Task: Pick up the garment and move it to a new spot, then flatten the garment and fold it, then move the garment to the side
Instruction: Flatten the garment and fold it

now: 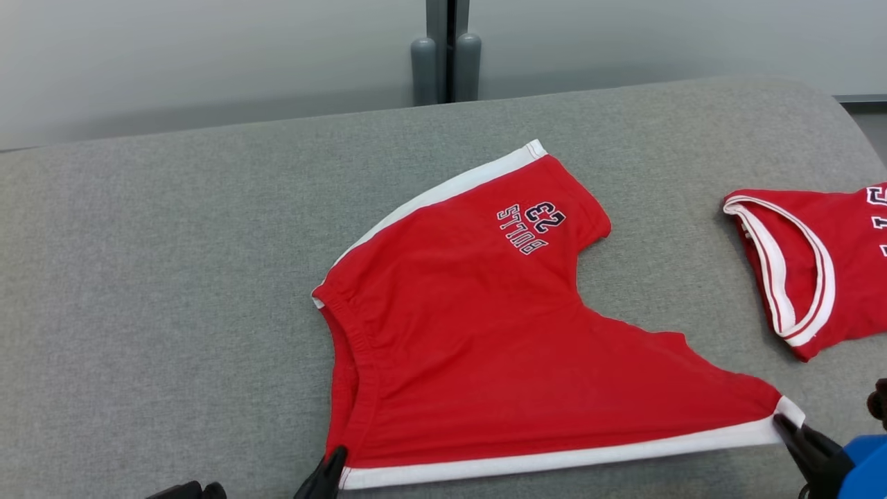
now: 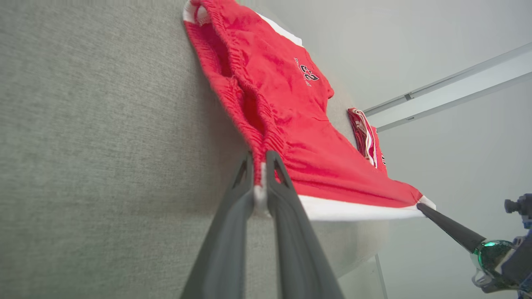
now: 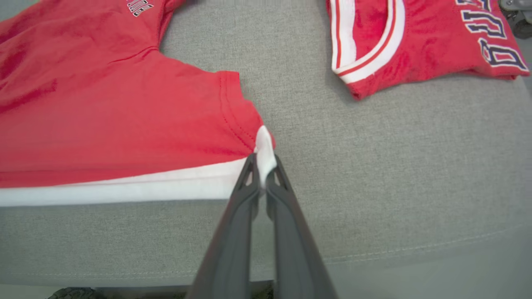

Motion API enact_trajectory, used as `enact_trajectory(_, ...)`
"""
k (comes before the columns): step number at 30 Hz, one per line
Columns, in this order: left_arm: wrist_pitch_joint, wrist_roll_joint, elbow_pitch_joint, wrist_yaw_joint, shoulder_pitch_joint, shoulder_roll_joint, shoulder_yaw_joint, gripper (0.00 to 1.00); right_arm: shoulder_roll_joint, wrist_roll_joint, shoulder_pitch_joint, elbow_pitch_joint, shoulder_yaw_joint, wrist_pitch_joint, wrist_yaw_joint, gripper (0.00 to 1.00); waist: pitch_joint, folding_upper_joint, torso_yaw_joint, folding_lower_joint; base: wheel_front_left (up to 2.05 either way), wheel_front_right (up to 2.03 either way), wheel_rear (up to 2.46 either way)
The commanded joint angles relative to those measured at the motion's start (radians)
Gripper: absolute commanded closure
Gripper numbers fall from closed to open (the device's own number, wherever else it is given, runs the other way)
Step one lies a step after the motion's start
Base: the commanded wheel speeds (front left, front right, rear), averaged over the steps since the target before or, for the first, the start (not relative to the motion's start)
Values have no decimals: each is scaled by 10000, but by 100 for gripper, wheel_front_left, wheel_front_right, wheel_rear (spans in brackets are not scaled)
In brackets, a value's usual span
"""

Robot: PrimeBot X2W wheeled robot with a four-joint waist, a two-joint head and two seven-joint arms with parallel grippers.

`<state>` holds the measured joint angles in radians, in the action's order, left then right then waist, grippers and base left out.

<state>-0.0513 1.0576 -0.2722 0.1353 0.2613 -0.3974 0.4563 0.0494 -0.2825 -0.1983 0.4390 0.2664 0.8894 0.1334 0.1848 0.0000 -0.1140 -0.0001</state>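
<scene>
The garment (image 1: 485,333) is a pair of red shorts with white side stripes and a "BULLS 23" print, spread on the grey cushion (image 1: 173,277). My left gripper (image 1: 337,463) is shut on its near waistband corner, seen close up as cloth pinched between the fingers (image 2: 260,174). My right gripper (image 1: 788,424) is shut on the white corner of the near leg hem, which bulges between its tips (image 3: 264,166). The white stripe between both grips is stretched straight along the near edge. In the left wrist view the right gripper (image 2: 420,206) meets the far corner of the shorts (image 2: 291,104).
A second red garment, a jersey (image 1: 818,263) with white-trimmed openings, lies at the right end of the cushion, also seen as the jersey (image 3: 415,41) beyond the right fingers. A wall with a dark post (image 1: 447,55) stands behind. The cushion's front edge (image 3: 374,257) is close.
</scene>
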Motion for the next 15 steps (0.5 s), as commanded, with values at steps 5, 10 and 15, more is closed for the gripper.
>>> enact_trajectory(5,100,-229,177,204,-1040,169,-278,100,52,237,1346,-183,-80,-141,-35,100,232,0,256,1,0,0,0)
enact_trajectory(10,123,-324,1188,1,-2610,710,-271,100,660,320,3666,-1447,-921,-323,-29,100,671,0,402,1,0,0,0)
enact_trajectory(15,97,-374,2301,40,-4249,1246,-374,100,1196,180,6071,-3142,-1634,-701,-26,100,1296,0,736,1,0,0,0)
